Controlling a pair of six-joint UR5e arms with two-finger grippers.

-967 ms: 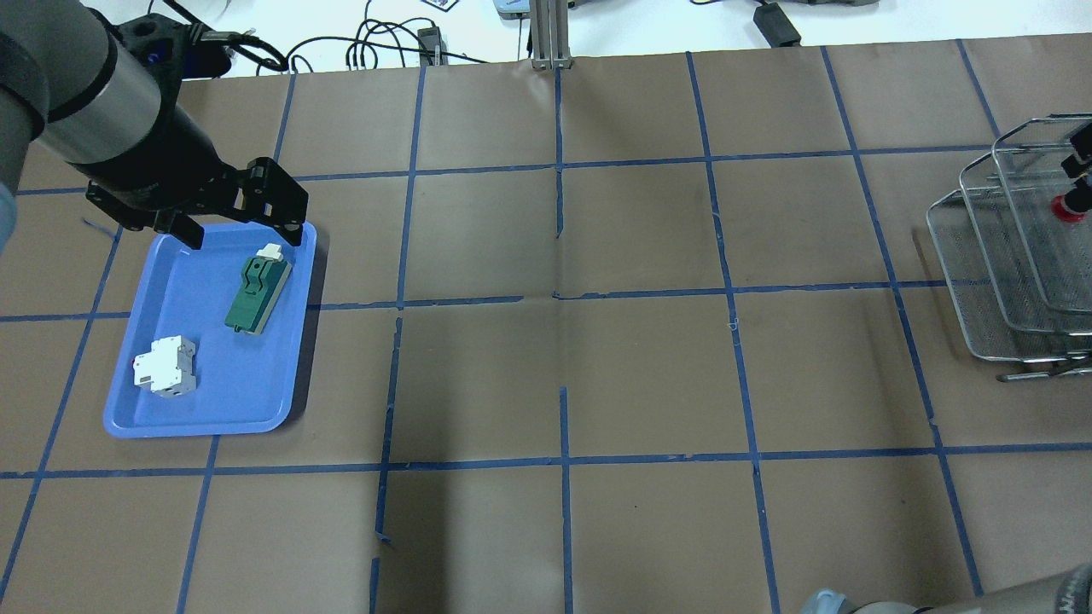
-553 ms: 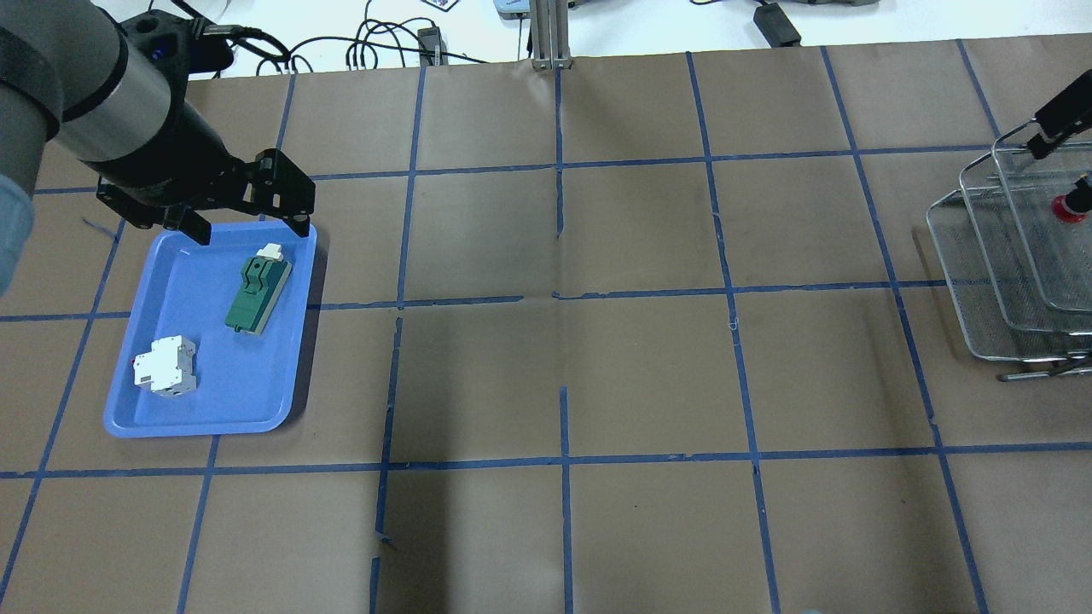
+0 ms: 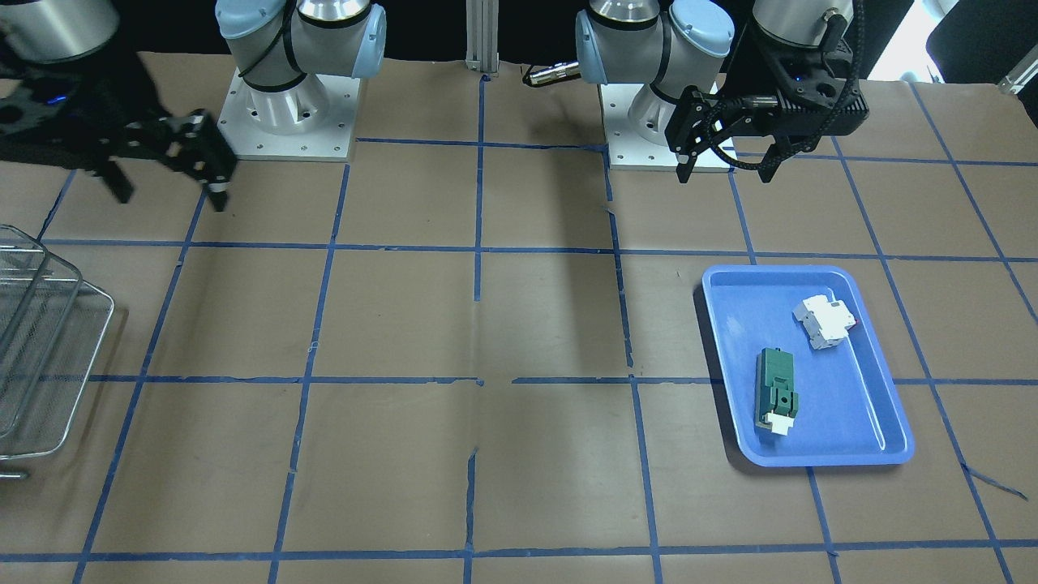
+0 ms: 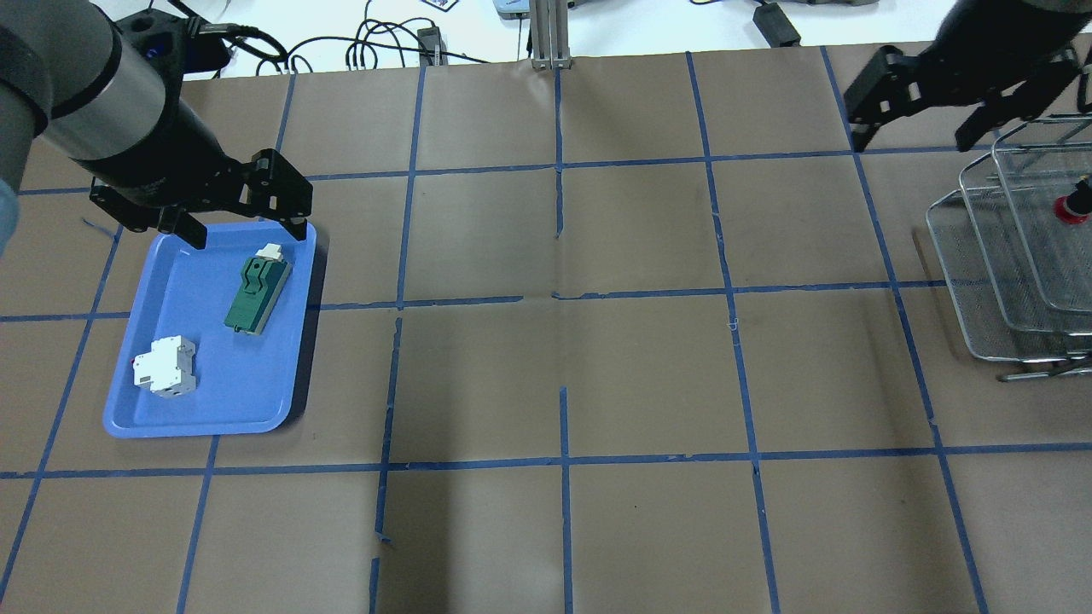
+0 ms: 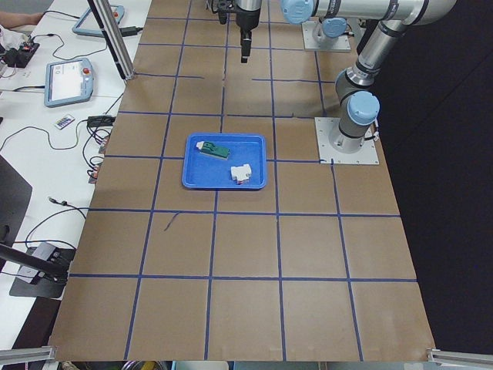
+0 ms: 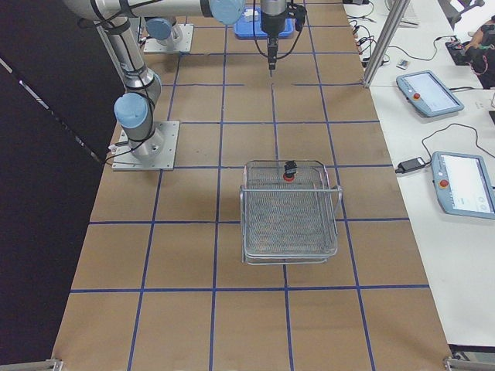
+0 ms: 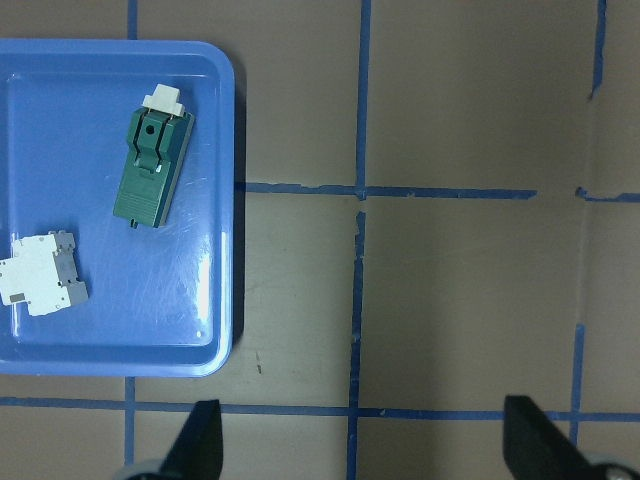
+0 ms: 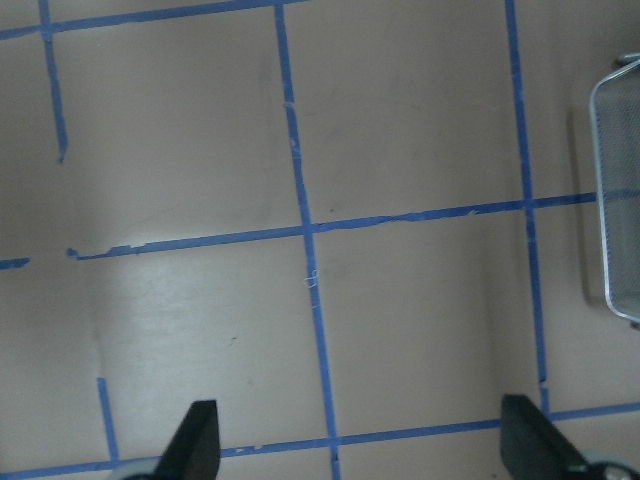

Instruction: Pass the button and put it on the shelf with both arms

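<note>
Sitting on the upper tier of the shelf (image 6: 291, 232), the button (image 6: 290, 171) looks delivered, the right gripper (image 4: 913, 138) hangs wide open and empty near the shelf, the left gripper (image 4: 247, 235) gapes empty well apart from it, so only retreat seems left.

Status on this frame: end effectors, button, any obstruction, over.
Left end effector open, over table beside blue tray. Right end effector open, empty, near shelf. Button on shelf's top tier, ungripped. Nothing blocking.
</note>
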